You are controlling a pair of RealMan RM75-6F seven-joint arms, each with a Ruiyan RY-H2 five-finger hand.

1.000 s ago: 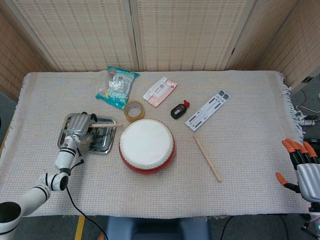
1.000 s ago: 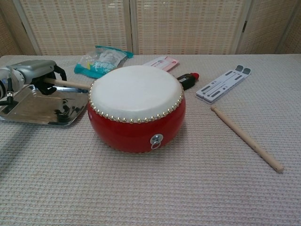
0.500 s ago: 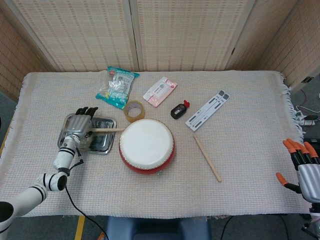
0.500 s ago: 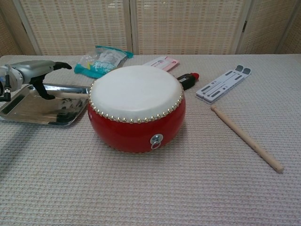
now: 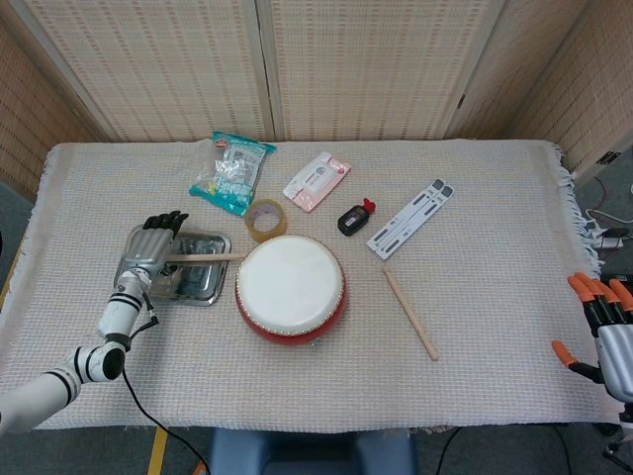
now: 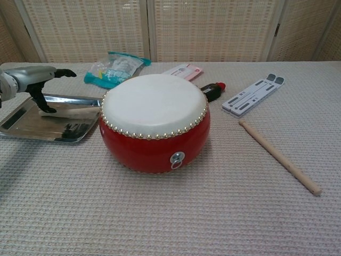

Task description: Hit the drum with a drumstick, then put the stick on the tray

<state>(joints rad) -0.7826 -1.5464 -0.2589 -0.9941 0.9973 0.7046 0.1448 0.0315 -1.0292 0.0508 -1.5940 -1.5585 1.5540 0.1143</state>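
The red drum (image 5: 291, 289) (image 6: 154, 121) with a white skin stands in the middle of the table. A wooden drumstick (image 5: 205, 257) lies across the metal tray (image 5: 207, 286) (image 6: 24, 128) left of the drum, its tip reaching toward the drum. My left hand (image 5: 155, 240) (image 6: 37, 79) hovers over the tray's left part with fingers spread, holding nothing. A second drumstick (image 5: 410, 313) (image 6: 279, 156) lies on the cloth right of the drum. My right hand (image 5: 601, 327) hovers open at the far right edge, orange fingertips up.
Behind the drum lie a tape roll (image 5: 265, 220), a teal snack bag (image 5: 231, 172), a pink packet (image 5: 316, 181), a small black bottle with a red cap (image 5: 354, 218) and a white folding stand (image 5: 409, 219). The cloth-covered table ends near my right hand.
My left hand let go of the drumstick, which now lies on the tray. The hand opened and stayed over the tray. My right hand barely moved.
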